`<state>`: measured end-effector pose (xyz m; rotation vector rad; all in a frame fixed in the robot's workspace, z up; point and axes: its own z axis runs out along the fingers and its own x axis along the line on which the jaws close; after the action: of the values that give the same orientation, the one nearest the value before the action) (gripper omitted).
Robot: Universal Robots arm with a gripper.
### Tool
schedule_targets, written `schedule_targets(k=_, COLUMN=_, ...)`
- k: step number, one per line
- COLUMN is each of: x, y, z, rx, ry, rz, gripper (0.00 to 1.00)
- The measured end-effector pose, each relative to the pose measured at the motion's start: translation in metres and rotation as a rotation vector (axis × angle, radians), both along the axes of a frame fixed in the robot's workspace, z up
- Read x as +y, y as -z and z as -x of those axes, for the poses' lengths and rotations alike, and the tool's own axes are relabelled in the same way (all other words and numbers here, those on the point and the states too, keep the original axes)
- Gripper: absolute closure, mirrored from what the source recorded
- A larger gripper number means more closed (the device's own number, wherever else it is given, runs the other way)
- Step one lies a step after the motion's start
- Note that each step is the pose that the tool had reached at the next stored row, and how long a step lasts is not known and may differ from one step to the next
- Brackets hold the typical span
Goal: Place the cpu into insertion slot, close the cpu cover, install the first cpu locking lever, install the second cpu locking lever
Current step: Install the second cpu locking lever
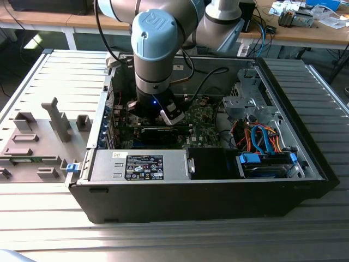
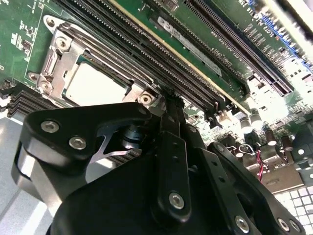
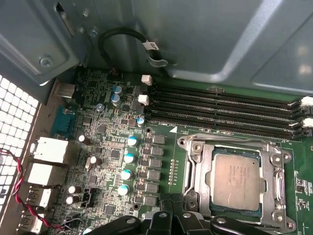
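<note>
Hovering over the socket's edge inside the open case.
The gripper [image 2: 168, 95] has its fingers pressed together, empty, just beside the cpu cover [image 3: 198, 161]; the cpu [image 3: 236, 179] lies seated in the insertion slot [image 3: 258, 208], memory slots [image 3: 225, 110] flanking.

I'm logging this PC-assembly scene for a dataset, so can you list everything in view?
case: 1, black, open on the slatted table
table: 1, grey metal slats, under the case
motherboard: 1, green, inside the case
cpu: 1, silvery-grey, seated in the socket
cpu cover: 1, grey metal frame, closed around the cpu
memory slots: a row, black, beside the socket
capacitors: several, blue-topped, beside the socket
power supply: 1, grey with a black label, at the case's front
cables: several, blue and orange, toward the exterior view's right
fixtures: several, grey, on the table at the exterior view's left
arm: 1, grey and blue, reaching into the case
gripper: 1, black, close beside the socket
</note>
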<state>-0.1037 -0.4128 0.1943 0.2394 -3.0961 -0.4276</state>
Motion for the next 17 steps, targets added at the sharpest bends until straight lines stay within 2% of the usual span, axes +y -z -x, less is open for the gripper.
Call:
schedule_targets(k=3, x=-0.0043, y=0.0002, z=-0.0001, rx=-0.0002, ry=-0.001, rz=-0.0008, gripper=0.89)
schedule_targets(k=6, x=-0.0055, y=-0.0021, z=-0.0001, rx=-0.0004, ry=-0.001, rz=-0.0013, gripper=0.89)
schedule_targets(k=7, x=-0.0058, y=-0.0091, z=-0.0001, rx=0.0004, ry=-0.001, rz=-0.0054, gripper=0.89)
schedule_targets(k=8, x=-0.0056, y=-0.0144, z=-0.0008, rx=0.0001, ry=-0.001, rz=-0.0147, gripper=0.89)
schedule_targets(k=13, x=-0.0055, y=-0.0179, z=-0.0086, rx=0.0031, ry=-0.001, rz=-0.0318, gripper=0.89)
schedule_targets(k=16, x=-0.0056, y=-0.0180, z=-0.0162, rx=0.0109, ry=-0.001, rz=-0.0389, gripper=0.89)
schedule_targets(k=17, x=-0.0056, y=-0.0180, z=-0.0201, rx=0.0154, ry=-0.001, rz=-0.0398, gripper=0.89)
